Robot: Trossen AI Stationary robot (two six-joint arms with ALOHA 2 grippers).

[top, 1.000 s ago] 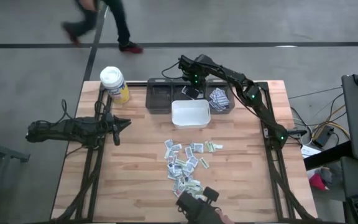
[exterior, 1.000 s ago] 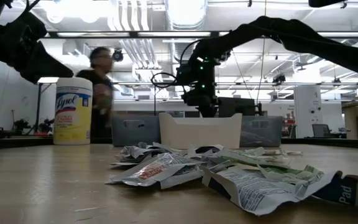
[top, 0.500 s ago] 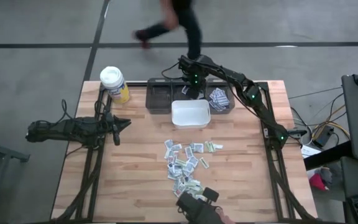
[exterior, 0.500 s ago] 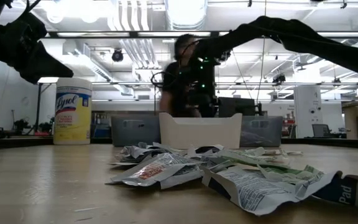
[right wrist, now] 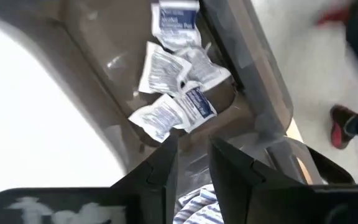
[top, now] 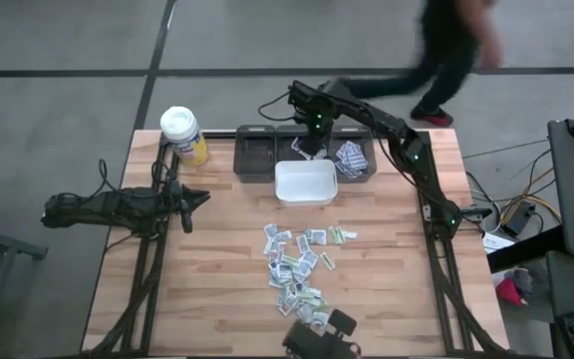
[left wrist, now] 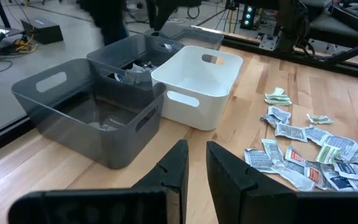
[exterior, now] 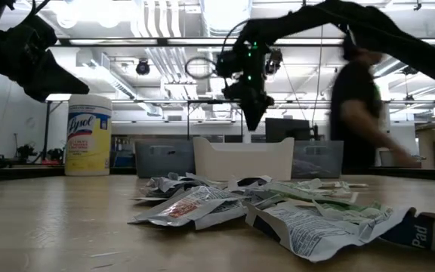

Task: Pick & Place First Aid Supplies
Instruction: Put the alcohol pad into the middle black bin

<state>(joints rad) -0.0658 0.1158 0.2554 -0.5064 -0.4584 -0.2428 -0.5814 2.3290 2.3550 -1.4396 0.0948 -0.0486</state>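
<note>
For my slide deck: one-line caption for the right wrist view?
Right hand, empty and slightly open, above a grey bin holding packets, beside the white bin.

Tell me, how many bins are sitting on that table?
4: three grey bins in a row at the far edge, left, middle and right, and a white bin in front of the middle one. None looks hidden.

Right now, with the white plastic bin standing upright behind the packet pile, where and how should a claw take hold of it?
Grip the white plastic bin by its thin upright wall at a short end, just above the cut-out handle slot. Come straight down from above, one finger inside, one outside. It stands open-topped and looks empty, and grey bins crowd its far side.
</note>
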